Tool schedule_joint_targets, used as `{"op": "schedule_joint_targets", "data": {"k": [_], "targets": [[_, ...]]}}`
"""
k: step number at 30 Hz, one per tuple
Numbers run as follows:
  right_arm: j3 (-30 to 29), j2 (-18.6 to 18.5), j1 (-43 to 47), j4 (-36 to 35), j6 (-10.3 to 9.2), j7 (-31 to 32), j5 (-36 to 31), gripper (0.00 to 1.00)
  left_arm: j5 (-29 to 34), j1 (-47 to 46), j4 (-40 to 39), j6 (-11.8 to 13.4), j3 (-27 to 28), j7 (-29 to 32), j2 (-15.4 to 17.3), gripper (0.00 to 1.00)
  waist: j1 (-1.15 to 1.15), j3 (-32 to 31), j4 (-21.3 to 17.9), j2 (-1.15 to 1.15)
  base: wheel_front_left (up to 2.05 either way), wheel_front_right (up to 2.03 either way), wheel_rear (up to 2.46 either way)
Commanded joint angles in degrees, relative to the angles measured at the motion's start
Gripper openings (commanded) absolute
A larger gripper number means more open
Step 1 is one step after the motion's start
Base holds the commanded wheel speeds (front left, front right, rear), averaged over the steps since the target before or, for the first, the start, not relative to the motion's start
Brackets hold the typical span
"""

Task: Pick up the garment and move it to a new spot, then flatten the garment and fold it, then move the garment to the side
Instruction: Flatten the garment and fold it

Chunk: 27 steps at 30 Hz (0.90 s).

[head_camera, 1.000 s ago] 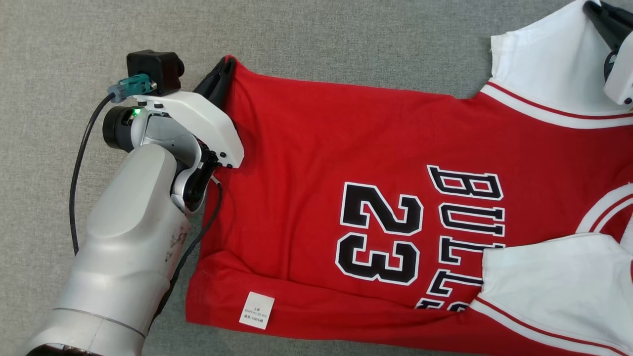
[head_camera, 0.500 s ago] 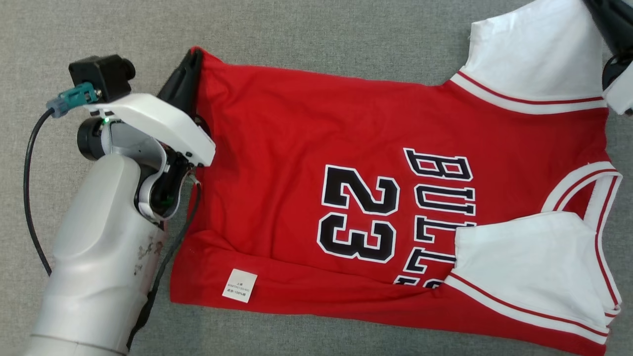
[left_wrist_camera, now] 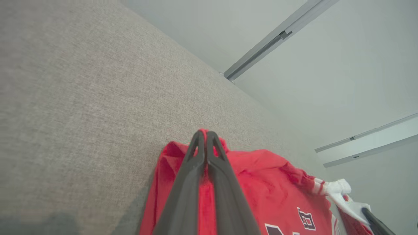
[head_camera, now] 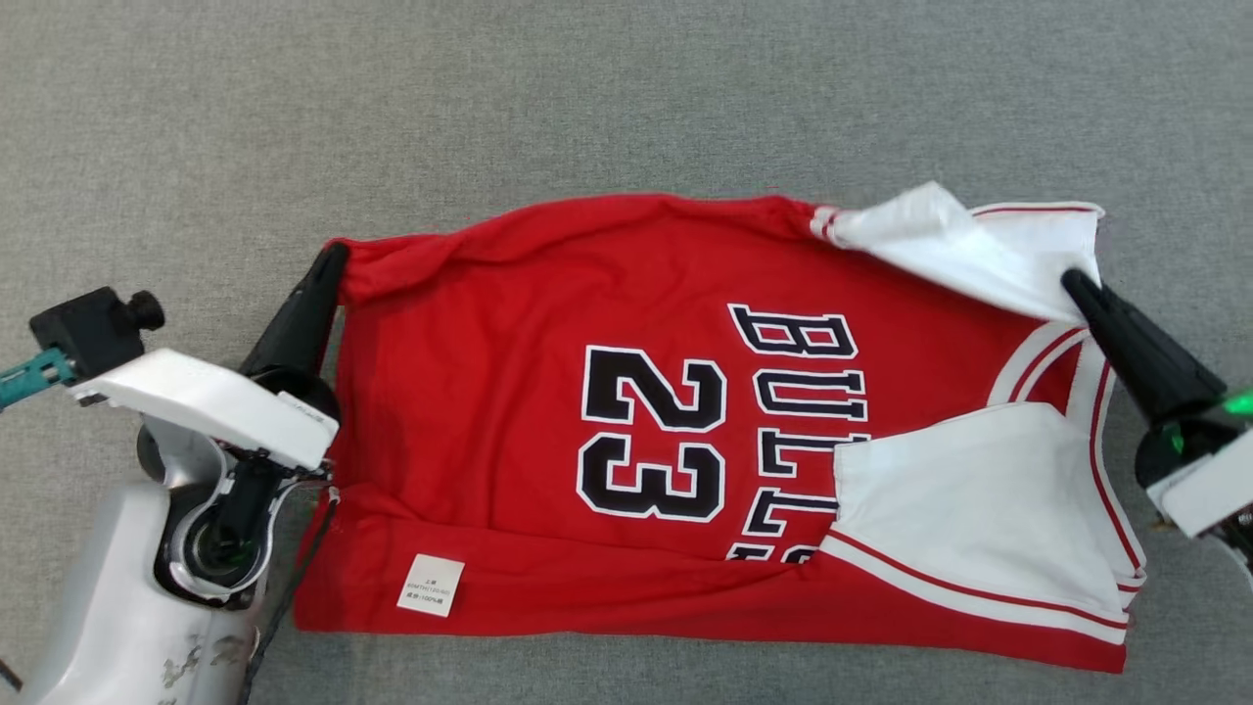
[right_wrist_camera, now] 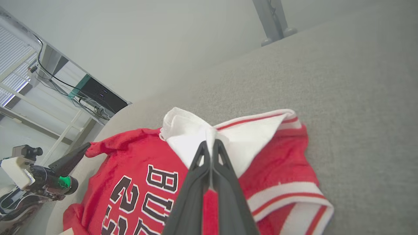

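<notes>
The biggest change is in the jersey (head_camera: pixel 548 294). A second ago it lay stretched flat on the grey cloth surface (head_camera: pixel 626 98), its far edge drawn straight between my two grippers. Now that edge is rumpled and raised, drawn back toward the near edge, so the red body looks shorter front to back. My head camera has also shifted, so I don't count the jersey's slide across the frame as a move. I judge the flattening is done and the fold has begun: the far half is coming up and over, but it hasn't been laid down yet.

The far white sleeve (head_camera: pixel 940 245) was spread out before. It is now bunched and folded on itself just ahead of my right gripper (head_camera: pixel 1072 281).

That gripper is pinched tight on the sleeve, and from the wrist I see white cloth squeezed between the closed fingertips (right_wrist_camera: pixel 210 145). My left gripper (head_camera: pixel 328 259) is clamped the same way on the far hem corner, with a tuft of red poking past the tips (left_wrist_camera: pixel 205 133).

The rest of the jersey lies between the two grippers and nearer me, with its size label (head_camera: pixel 431 585) face up to the right of the left one's fingertips and nearer me.
</notes>
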Motion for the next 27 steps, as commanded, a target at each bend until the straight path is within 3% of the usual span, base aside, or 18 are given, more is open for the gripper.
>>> {"op": "schedule_joint_targets", "data": {"k": [1, 13, 26, 27], "targets": [[-0.74, -0.55, 3.02, -1.28, 0.02, -1.26, 0.53, 0.0, -1.5, 1.53, -2.12, 0.67, 1.43, 0.37, 0.7, 0.0, 0.0, -0.36, -0.56, 0.0, 0.0, 0.0, 0.0], [-8.02, 3.19, 20.74, -6.27, 0.02, -3.44, 1.11, 0.0, -3.62, 11.25, -11.51, 5.75, 5.77, 1.41, 3.54, 0.0, 0.0, -2.53, -2.16, 0.0, 0.0, 0.0, 0.0], [-11.89, 7.89, 28.79, -3.93, 0.02, -3.33, -2.25, 0.0, -4.21, 19.2, -11.02, 8.04, 4.19, 1.38, 1.05, 0.0, 0.0, -3.51, -2.57, 0.0, 0.0, 0.0, 0.0], [-12.07, 8.43, 28.33, -3.12, 0.02, -3.33, -3.32, 0.38, -4.2, 19.5, -10.57, 8.02, 3.94, 1.25, 0.84, 0.43, 0.0, -3.59, -2.67, 0.0, 0.0, 0.0, 0.0]]}}
